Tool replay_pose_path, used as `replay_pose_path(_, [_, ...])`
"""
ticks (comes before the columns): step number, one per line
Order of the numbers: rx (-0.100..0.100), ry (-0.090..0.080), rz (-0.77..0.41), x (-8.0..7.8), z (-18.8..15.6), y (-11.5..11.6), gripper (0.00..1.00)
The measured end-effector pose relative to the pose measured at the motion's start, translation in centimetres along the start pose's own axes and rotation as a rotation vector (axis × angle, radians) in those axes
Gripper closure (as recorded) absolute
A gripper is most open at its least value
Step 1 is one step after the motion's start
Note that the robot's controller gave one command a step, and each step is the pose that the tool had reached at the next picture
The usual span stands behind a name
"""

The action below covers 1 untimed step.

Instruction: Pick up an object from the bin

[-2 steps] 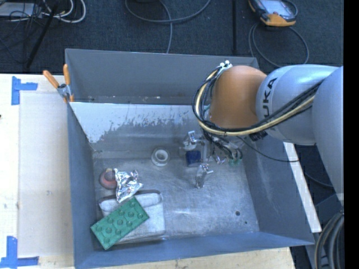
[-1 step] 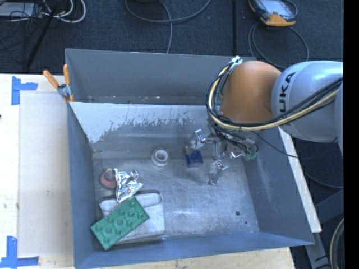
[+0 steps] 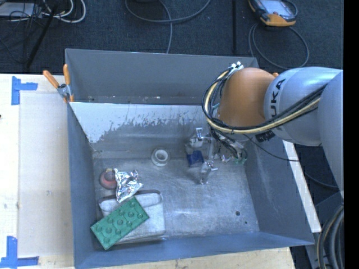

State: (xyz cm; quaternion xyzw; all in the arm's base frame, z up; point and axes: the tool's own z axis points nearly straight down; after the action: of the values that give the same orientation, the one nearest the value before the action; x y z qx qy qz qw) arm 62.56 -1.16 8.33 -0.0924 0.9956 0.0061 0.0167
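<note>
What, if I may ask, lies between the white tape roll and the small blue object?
Nothing: in the camera view, that stretch between the white tape roll and the small blue object is bare grey bin floor.

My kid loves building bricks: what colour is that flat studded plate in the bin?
The studded plate is green, clearest in the camera view.

The thing I'm working on is a small dark-blue block [image 3: 194, 158], boxy and compact, with a slightly paler patch along its upper edge. It sits over the floor of the grey bin [image 3: 168, 83], right of centre and closer to the far wall than the near one. It is tucked in against the gripper [image 3: 201, 157]. From here I can't tell whether it rests on the floor or is lifted clear of it.
</note>
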Motion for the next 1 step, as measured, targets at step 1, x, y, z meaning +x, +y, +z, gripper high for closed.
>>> replay_pose_path(1, [0.007,0.032,0.0,0.94,0.88,-0.5,1.0])
